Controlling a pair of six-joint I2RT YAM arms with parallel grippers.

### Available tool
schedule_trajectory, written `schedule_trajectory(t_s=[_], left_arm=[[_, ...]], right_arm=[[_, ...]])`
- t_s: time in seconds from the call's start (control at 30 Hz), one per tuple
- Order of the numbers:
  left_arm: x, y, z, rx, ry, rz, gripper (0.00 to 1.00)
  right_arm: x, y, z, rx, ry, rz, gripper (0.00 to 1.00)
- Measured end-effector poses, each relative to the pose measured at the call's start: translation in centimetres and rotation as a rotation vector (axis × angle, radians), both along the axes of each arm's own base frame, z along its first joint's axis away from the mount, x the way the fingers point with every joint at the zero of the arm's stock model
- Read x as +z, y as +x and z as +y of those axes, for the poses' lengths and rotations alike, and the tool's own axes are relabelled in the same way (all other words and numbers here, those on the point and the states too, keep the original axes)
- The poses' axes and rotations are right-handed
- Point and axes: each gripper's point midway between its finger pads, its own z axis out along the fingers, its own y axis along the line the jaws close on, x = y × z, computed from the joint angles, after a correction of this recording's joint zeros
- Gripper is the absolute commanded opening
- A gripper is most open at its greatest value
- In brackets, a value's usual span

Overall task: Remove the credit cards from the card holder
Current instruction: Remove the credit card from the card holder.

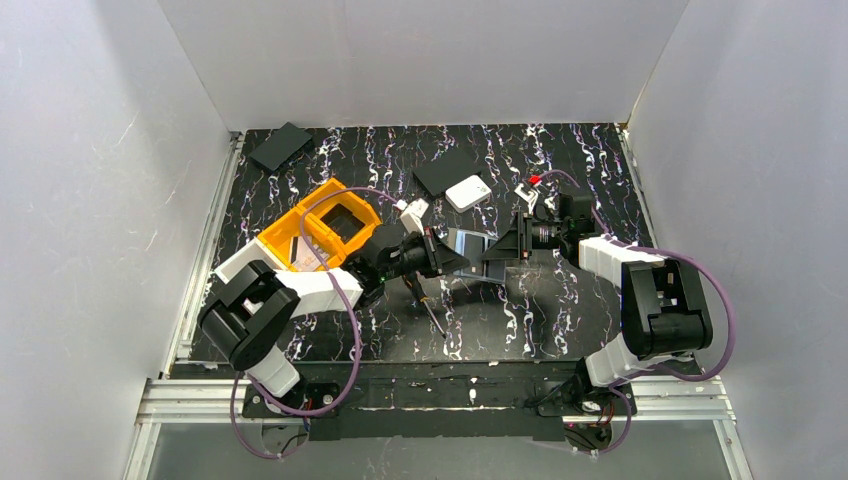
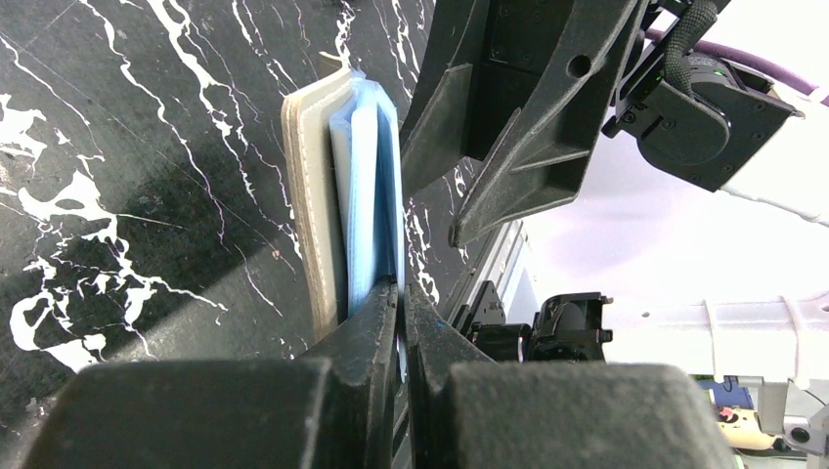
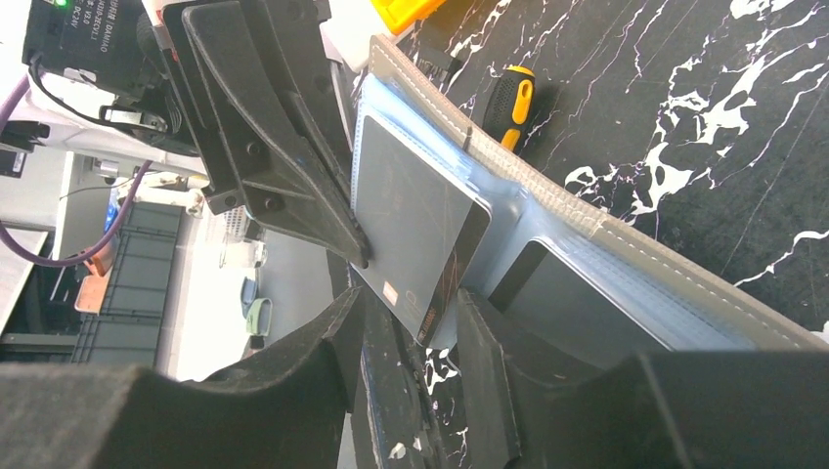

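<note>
The card holder [image 3: 626, 244], taupe with white stitching and pale blue inside, is held open above the table [image 1: 560, 300] at mid-table [image 1: 470, 243]. My left gripper [image 2: 401, 290] is shut on its pale blue inner flap [image 2: 367, 186]; in the right wrist view that gripper [image 3: 283, 156] stands at the holder's left end. A grey credit card [image 3: 420, 215] sticks out of one pocket. Its lower corner hangs between the fingers of my open right gripper [image 3: 413, 298], touching neither. A second dark card [image 3: 567, 308] sits in the other pocket. From above, my right gripper [image 1: 500, 252] faces the holder from the right.
An orange bin [image 1: 320, 225] lies behind the left arm. A white square box [image 1: 467, 192] and two flat black rectangles [image 1: 445, 170] [image 1: 280, 145] lie further back. A screwdriver [image 3: 513, 103] with a yellow and black handle rests on the table under my left gripper. White walls enclose the table.
</note>
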Motion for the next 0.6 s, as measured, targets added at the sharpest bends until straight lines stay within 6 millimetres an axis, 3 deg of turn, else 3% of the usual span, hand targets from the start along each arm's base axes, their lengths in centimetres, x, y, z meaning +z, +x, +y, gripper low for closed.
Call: schedule_trajectory(t_s=[0.27, 0.6], left_arm=[[0.44, 0.11, -0.22, 0.001, -0.024, -0.001, 0.0], [0.39, 0.42, -0.86, -0.002, -0.07, 0.011, 0.0]], right_arm=[[0.12, 0.26, -0.17, -0.015, 0.002, 0.016, 0.46], [0.06, 0.91, -0.64, -0.057, 0.001, 0.034, 0.35]])
